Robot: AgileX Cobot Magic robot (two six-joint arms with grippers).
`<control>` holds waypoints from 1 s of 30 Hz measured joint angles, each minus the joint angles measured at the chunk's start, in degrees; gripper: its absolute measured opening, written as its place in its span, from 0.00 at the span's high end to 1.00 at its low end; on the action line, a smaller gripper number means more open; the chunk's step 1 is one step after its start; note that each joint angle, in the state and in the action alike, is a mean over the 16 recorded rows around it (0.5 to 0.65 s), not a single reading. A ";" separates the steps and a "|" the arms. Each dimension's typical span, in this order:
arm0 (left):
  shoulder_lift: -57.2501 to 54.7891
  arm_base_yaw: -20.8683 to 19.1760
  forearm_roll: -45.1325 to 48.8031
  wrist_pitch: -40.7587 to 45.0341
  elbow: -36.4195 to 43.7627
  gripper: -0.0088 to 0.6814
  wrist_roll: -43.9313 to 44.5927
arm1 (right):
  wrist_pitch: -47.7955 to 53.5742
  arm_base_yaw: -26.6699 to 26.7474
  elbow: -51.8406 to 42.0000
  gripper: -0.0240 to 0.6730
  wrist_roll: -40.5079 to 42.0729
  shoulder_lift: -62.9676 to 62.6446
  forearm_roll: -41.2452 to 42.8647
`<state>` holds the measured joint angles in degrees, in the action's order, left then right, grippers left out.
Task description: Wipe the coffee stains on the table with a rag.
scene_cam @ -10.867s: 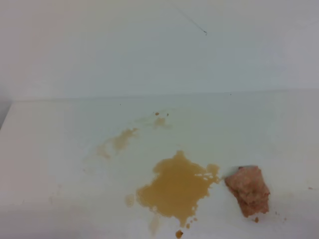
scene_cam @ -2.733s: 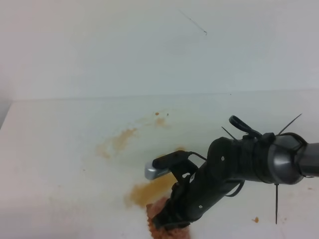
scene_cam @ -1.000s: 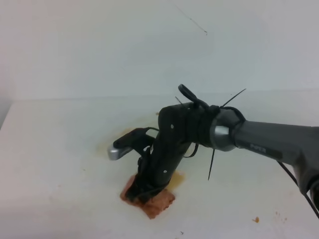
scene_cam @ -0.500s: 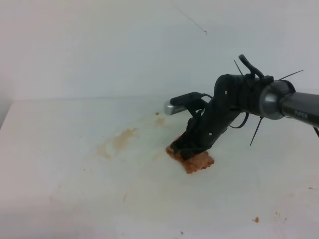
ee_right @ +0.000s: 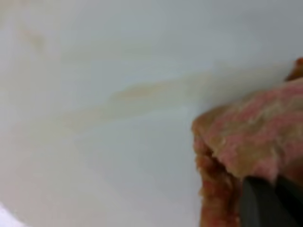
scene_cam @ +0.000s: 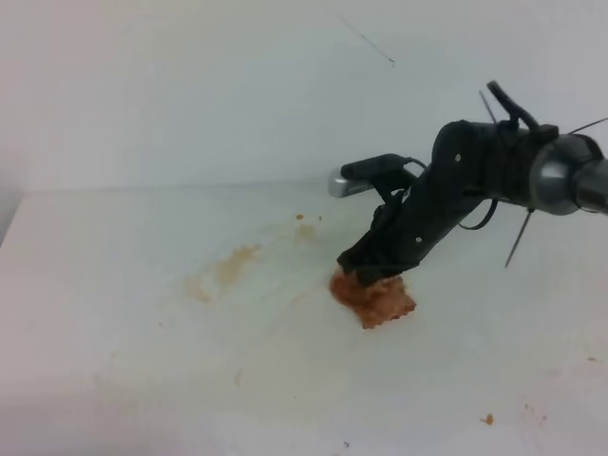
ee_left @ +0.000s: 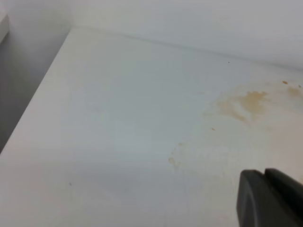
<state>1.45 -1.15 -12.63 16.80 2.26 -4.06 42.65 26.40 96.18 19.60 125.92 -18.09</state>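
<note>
My right gripper reaches in from the right and is shut on the rag, a wrinkled reddish-brown cloth pressed flat on the white table right of the middle. In the right wrist view the rag fills the lower right, with a dark finger on it and a pale coffee streak beside it. One of the coffee stains, a tan blotch, lies to the rag's left, with small specks farther back. The left wrist view shows this blotch and a dark part of my left gripper.
A faint thin smear marks the table left of the rag. A small brown crumb lies near the front right. The white wall rises behind the table's far edge. The table's left edge drops off in the left wrist view.
My right gripper has dragged the rag from the front middle to the right and farther back. Where it passed, only faint smears show.
</note>
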 joint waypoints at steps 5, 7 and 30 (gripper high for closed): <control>0.00 0.00 0.00 0.00 0.00 0.99 0.00 | -5.07 -0.55 -7.57 0.97 -0.19 -7.11 0.33; 0.00 0.00 0.00 0.00 0.00 0.99 0.00 | -7.77 -1.03 -11.77 0.97 -0.18 -10.75 0.62; 0.00 0.00 0.00 0.00 0.00 0.99 0.00 | -21.47 -6.90 -47.20 0.85 0.12 -39.31 2.20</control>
<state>1.45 -1.15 -12.63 16.80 2.26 -4.06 21.19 19.51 48.98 19.72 86.61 -15.89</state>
